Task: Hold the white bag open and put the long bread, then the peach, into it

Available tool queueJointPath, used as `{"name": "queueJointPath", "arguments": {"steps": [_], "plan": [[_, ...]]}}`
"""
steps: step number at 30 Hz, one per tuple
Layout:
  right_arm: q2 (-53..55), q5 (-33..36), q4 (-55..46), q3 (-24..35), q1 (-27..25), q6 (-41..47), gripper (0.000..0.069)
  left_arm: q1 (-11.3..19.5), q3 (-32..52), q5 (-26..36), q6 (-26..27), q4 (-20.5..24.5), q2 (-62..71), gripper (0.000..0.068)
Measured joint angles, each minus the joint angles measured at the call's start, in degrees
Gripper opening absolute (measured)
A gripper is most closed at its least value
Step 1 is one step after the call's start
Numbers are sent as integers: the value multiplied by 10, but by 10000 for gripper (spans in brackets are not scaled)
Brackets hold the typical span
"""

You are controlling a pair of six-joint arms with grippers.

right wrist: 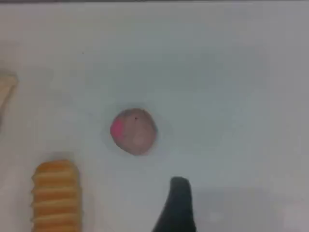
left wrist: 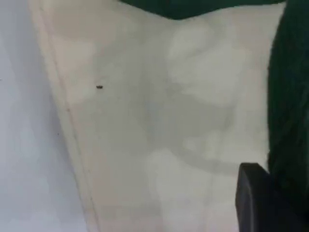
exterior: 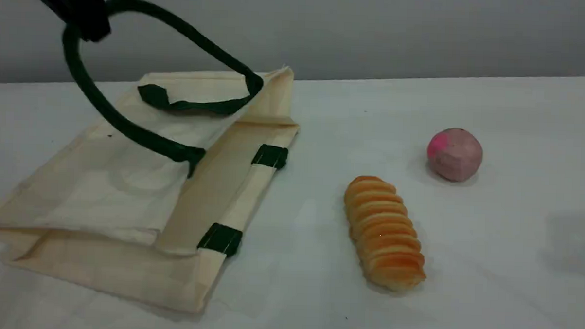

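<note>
Clearly our left hand (exterior: 85, 23) is clamped on the white bag's upper strap handle (exterior: 128, 127); soft rope could slip and limp canvas (exterior: 126, 188) sag shut below it. Our right hand (right wrist: 176, 208), fingers apart and empty, hangs above the surface (exterior: 512, 269): dull round peach (right wrist: 133, 131) just ahead, ridged long bread (right wrist: 55, 193) to its left.

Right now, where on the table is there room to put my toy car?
Bare cloth lies right of the peach and long bread, and behind them toward the wall. A narrower strip runs between the bread and the white bag. The left side is crowded by the bag.
</note>
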Motion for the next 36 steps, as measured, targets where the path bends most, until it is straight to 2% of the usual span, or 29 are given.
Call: {"name": "queueJointPath", "arguments": {"steps": [23,27,36], "plan": [[93,-10,8,0,0,-1,586,0,0,-1,21,1,-120,89],[114,-10,35,0,1,-27,586,0,0,-2,28,1,-131,89],[164,-13,68,0,70,-114,586,0,0,-2,30,0,-151,89]]}}
